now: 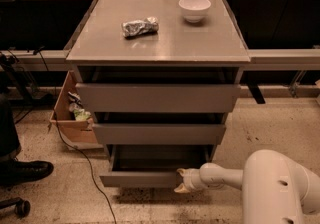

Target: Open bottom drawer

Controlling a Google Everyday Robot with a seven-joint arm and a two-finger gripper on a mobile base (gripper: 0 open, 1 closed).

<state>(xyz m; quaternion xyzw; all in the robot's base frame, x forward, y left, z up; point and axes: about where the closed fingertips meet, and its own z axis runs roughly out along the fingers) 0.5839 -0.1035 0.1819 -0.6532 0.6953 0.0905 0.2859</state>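
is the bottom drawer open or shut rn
Open, partway: the bottom drawer has its front standing forward of the cabinet, with the tray interior showing behind it. The gripper is at the front's right end.

Warm, yellowish indoor light, kinda dim overall. It seems to come from overhead: the table point(200, 43), well above the claw point(181, 182), is the brightest patch and has a soft sheen. The white bowl point(195, 8) up there is softly lit. The claw sits at the right end of the bottom drawer point(135, 178) front, pale against the grey. Just up and left of the claw the drawer's inside goes murky, and I honestly can't make out much in there. Dark bands sit under each drawer front above the claw. The arm point(280, 188) to the claw's right catches the light nicely. On the floor point(150, 208) below the claw, a shadow pools under the drawer.
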